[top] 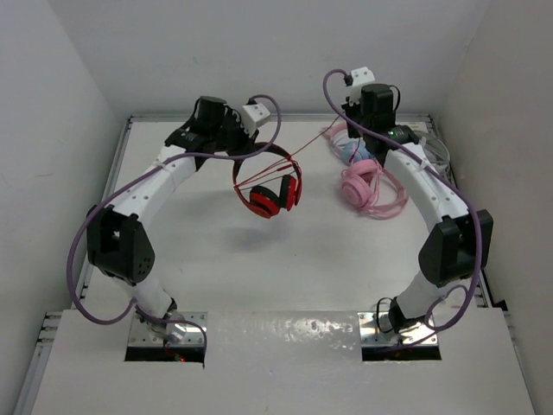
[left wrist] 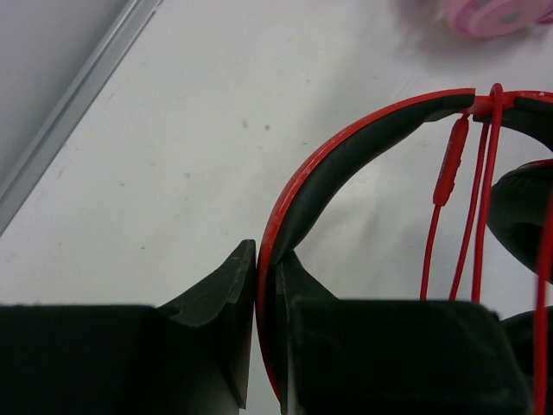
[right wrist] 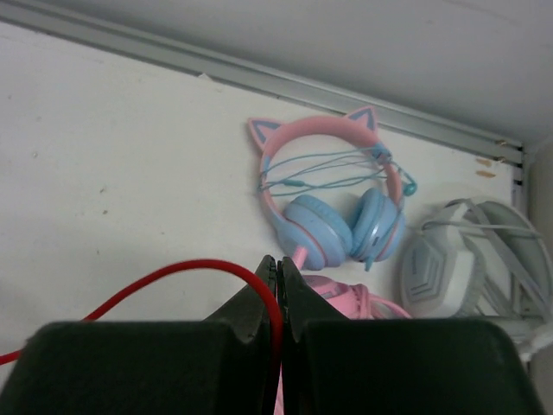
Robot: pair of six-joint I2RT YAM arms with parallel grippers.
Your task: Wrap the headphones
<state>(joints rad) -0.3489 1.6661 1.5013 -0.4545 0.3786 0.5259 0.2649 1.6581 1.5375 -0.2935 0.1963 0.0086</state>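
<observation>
The red headphones (top: pixel 270 199) hang above the table at centre back. My left gripper (top: pixel 235 154) is shut on their black-and-red headband (left wrist: pixel 346 156), and in the left wrist view (left wrist: pixel 266 278) the band runs between the jaws. The thin red cable (left wrist: pixel 471 225) is looped over the band, with its inline remote (left wrist: pixel 448 164) hanging. The cable (top: pixel 311 145) stretches right to my right gripper (top: pixel 346 131). In the right wrist view that gripper (right wrist: pixel 278 275) is shut on the cable (right wrist: pixel 173 271), which arcs out to the left.
Pink headphones (top: pixel 370 188) lie on the table right of the red ones. Pink-and-blue cat-ear headphones (right wrist: pixel 333 194) and grey-white headphones (right wrist: pixel 467 259) lie by the back right wall. The raised table rim (right wrist: pixel 259 78) runs close behind them.
</observation>
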